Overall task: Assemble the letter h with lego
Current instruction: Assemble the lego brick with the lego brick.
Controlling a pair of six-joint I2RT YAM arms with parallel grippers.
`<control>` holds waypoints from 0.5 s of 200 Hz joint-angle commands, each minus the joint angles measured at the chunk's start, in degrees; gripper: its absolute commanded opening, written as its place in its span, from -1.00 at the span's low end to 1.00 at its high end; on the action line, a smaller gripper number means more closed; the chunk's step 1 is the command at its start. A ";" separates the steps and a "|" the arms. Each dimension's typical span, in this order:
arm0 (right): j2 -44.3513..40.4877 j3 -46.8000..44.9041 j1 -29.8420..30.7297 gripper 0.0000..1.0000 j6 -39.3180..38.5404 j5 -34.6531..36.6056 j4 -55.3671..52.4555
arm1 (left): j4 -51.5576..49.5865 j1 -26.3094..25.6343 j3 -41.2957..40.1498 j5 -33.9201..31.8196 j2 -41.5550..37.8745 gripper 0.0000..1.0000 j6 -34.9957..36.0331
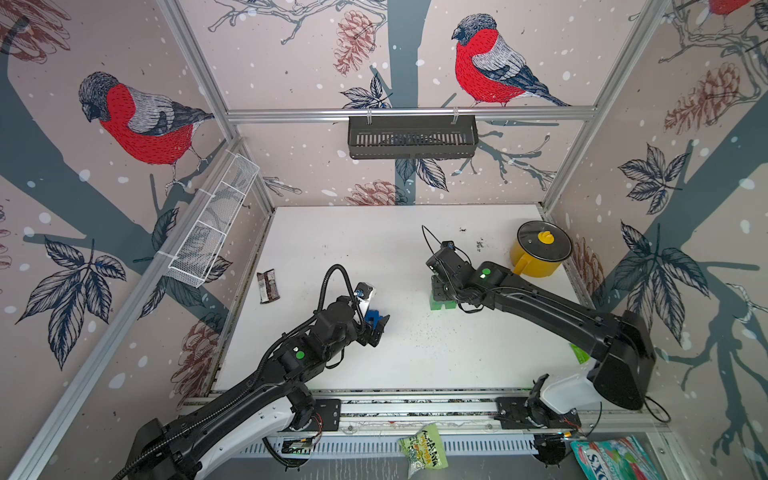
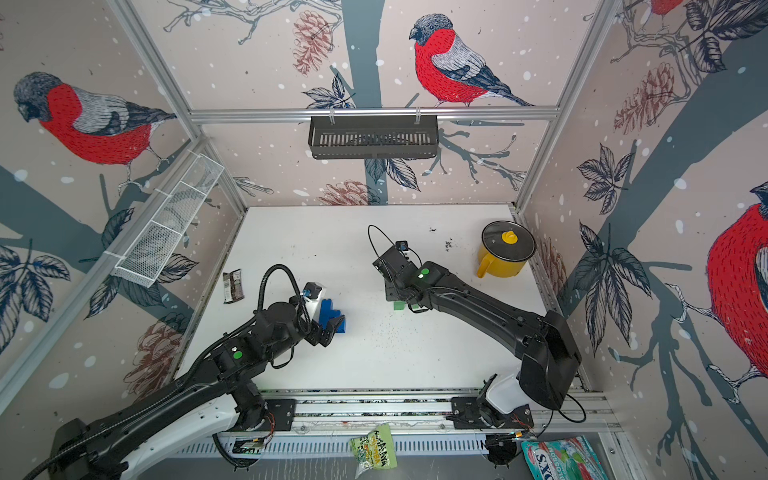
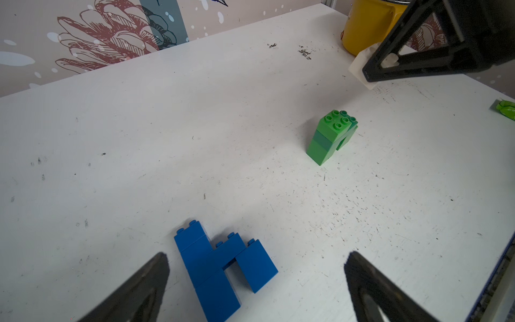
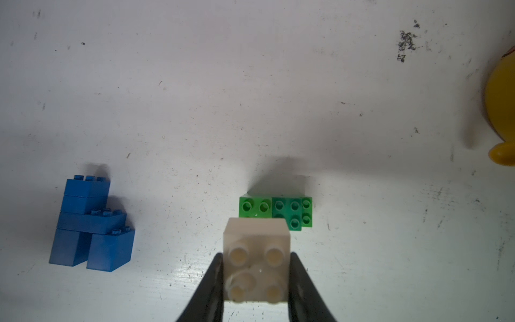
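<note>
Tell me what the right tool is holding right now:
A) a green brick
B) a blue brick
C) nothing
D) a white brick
D: in the right wrist view the right tool is shut on the white brick, studs facing the camera, while the green bricks stand on the table beyond it, not gripped.

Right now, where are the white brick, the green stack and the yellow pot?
white brick [image 4: 256, 262]: right wrist view, studded face.
green stack [image 3: 324, 147]: left wrist view, near side face.
yellow pot [image 1: 540, 268]: in a top view, side wall.
</note>
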 commanded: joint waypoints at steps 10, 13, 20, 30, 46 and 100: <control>1.89 1.57 -0.25 -1.00 -0.71 1.07 -2.12 | 0.89 -0.10 0.49 -1.20 -0.15 0.96 -0.32; 2.05 1.65 -0.30 -1.00 -0.76 1.01 -2.17 | 0.80 -0.06 0.52 -1.20 -0.10 0.97 -0.29; 2.39 1.67 -0.47 -1.00 -0.95 0.62 -1.97 | 0.82 -0.10 0.55 -1.12 -0.12 0.96 -0.33; 2.93 1.58 -0.77 -1.00 -1.46 -0.34 -1.60 | 0.89 -0.14 0.55 -1.04 -0.09 0.96 -0.33; 3.74 1.56 -1.28 -1.00 -2.15 -1.69 -1.26 | 0.74 -0.10 0.50 -1.02 -0.12 0.96 -0.35; 6.18 0.89 -2.81 -1.00 -3.84 -5.63 -0.06 | 0.72 -0.11 0.59 -0.96 0.02 0.97 -0.43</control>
